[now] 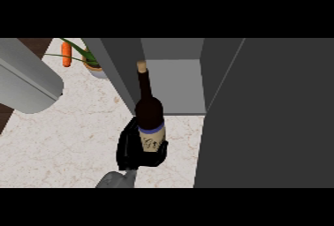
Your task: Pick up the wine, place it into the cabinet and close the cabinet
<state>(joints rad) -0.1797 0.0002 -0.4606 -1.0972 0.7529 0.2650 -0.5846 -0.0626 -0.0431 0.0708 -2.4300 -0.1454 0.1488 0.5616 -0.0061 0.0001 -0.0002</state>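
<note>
Hand [134,152], 6 o'clock — curled round wine [150,119], bottle upright over desk [58,141]. Cabinet [173,84], 12 o'clock — open. Advice: keep the bottle upright, carry it straight in, clearing door [267,114] at 3 o'clock.

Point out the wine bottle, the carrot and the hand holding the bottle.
wine bottle [148,110]: head view, on its dark shoulder.
carrot [66,55]: head view, on its orange body, upper left.
right hand [129,148]: head view, on the black fingers curled round the bottle's base.
</note>
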